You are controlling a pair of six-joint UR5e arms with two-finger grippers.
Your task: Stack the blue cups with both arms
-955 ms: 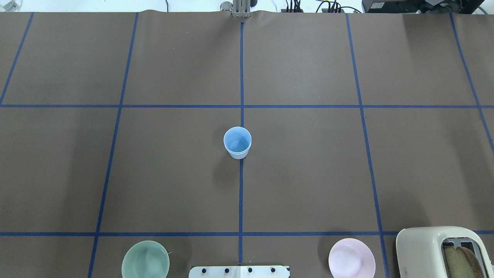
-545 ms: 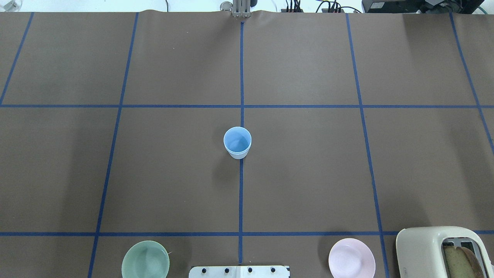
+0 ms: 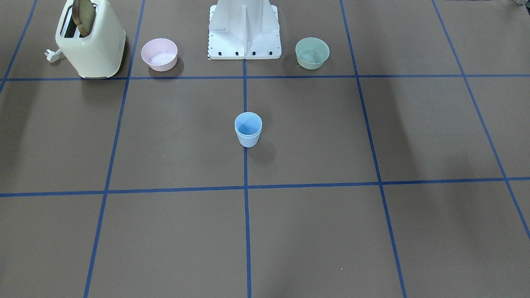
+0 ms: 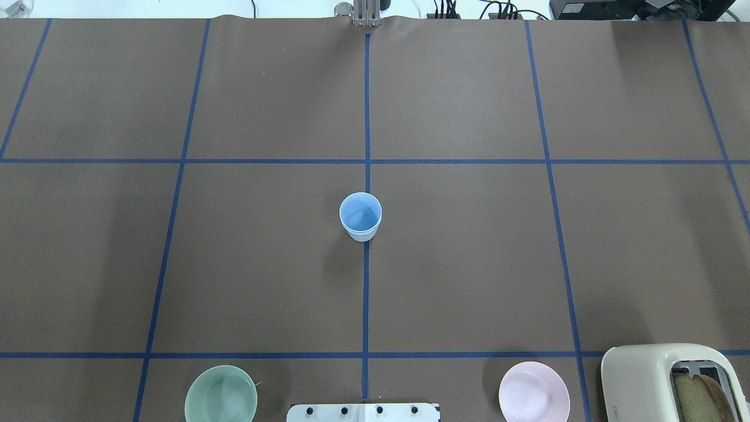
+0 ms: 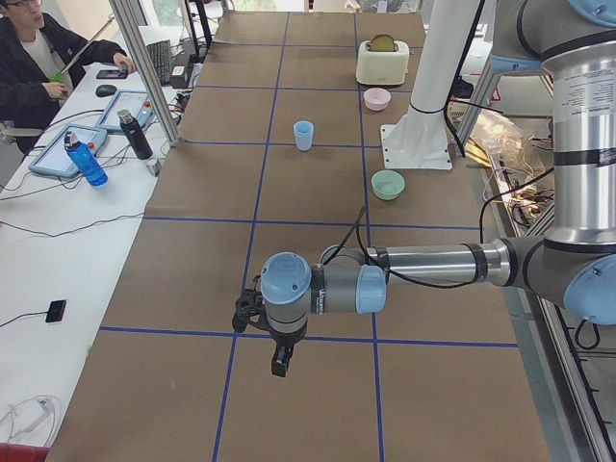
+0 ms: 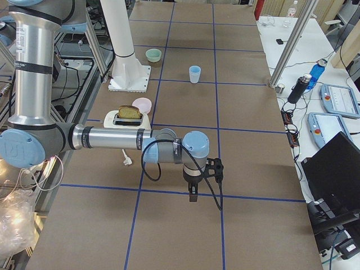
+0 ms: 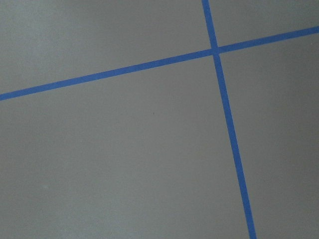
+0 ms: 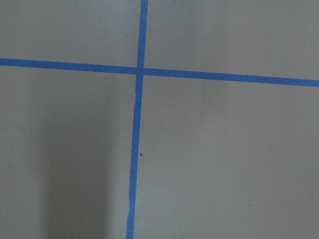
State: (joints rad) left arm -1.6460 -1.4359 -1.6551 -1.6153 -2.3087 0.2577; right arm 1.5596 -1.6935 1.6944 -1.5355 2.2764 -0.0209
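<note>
A pale blue cup stands upright on the centre tape line in the middle of the table, also in the front view. A second rim line just below its lip suggests two nested cups. No separate second cup shows. My left gripper hangs over the table far from the cup, seen only in the left side view. My right gripper hangs likewise at the other end, seen only in the right side view. I cannot tell whether either is open or shut. Both wrist views show only brown table and blue tape.
A mint green bowl and a pale pink bowl flank the white base pedestal. A cream toaster holding bread stands beside the pink bowl. An operator sits at a side desk with bottles.
</note>
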